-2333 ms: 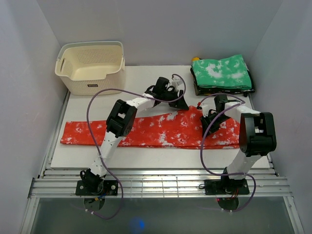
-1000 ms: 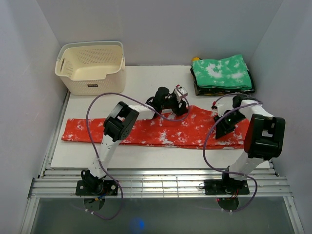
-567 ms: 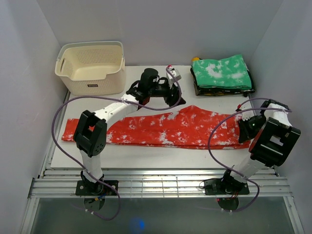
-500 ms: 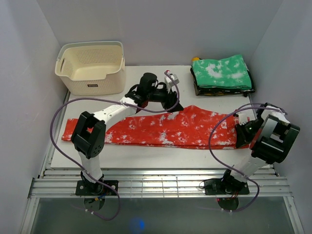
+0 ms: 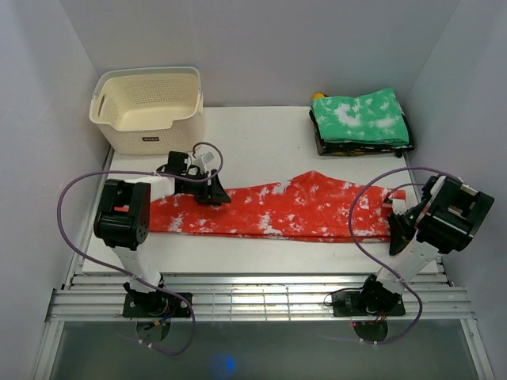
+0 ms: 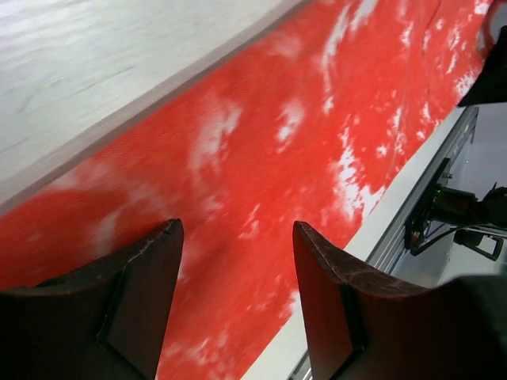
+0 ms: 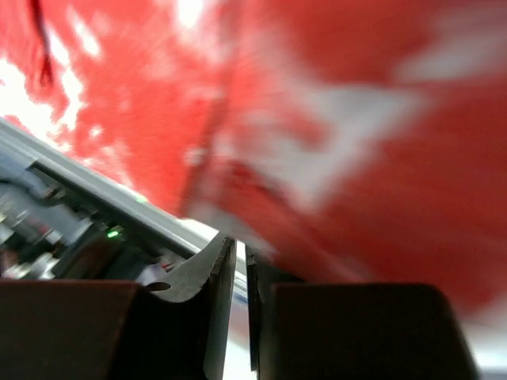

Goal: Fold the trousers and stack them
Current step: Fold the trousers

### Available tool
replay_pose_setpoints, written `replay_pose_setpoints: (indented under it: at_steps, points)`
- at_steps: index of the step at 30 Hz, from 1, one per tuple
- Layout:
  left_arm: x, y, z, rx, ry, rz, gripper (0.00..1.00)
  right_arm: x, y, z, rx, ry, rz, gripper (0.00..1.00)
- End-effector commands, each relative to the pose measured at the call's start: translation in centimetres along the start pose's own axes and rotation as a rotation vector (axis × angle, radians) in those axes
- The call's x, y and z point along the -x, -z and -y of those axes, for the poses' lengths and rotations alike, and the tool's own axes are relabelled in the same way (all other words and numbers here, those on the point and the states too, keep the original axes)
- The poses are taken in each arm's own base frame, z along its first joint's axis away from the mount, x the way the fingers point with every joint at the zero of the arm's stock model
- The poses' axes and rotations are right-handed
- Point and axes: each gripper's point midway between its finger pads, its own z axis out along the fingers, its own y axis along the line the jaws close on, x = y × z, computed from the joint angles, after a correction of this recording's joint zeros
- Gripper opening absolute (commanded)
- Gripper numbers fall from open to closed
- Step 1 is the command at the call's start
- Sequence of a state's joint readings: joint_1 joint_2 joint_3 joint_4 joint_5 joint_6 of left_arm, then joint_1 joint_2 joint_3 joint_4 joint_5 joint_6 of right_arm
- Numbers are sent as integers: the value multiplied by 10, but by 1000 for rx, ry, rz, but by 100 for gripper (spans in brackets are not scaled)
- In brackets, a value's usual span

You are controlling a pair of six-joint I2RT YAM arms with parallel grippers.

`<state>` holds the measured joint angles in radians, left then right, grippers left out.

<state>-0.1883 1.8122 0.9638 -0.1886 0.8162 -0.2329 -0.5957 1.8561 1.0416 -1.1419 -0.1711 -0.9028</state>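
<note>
The trousers point(image 5: 293, 210), red-orange with white blotches, lie flat in a long band across the near half of the white surface point(image 5: 261, 134), narrow at the left end and wider toward the right, where the far edge rises to a low peak. The left arm point(image 5: 123, 214) reaches over the left end of the band, and the left jaws stand apart above the cloth; in the left wrist view the two dark fingers point(image 6: 142, 309) frame the mottled red fabric point(image 6: 317, 158) with nothing between them. The right arm point(image 5: 447, 214) bends down at the right end of the trousers, close to the surface's right edge. The right jaws are almost together, with only a thin slit between the fingers point(image 7: 190, 317), and the blurred red cloth point(image 7: 356, 119) fills the view beyond them; whether any fabric is pinched cannot be told. A cream basket point(image 5: 146, 75) stands at the far left corner. A folded green cloth point(image 5: 360, 117) with white blotches sits at the far right, well apart from the trousers.
</note>
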Motion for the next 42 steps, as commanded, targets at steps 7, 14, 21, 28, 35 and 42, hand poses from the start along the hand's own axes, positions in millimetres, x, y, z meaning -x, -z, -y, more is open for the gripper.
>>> replay_pose_setpoints:
  at_steps: [7,14,21,28,35,42]
  points:
    - [17,116,-15,110,31,119,76,69,88,5,-167,206,284,26]
    - [1,271,-107,531,172,264,79,101,81,-41,-155,307,311,38]
    - [-42,342,-175,770,275,254,81,128,43,-40,-99,284,258,38]
    - [-64,360,-216,785,310,267,81,128,32,-35,-80,268,221,36]
    - [-74,338,-234,731,325,251,81,123,30,-33,-88,266,200,36]
    - [-82,306,-241,701,312,222,75,123,27,-31,-89,258,184,35]
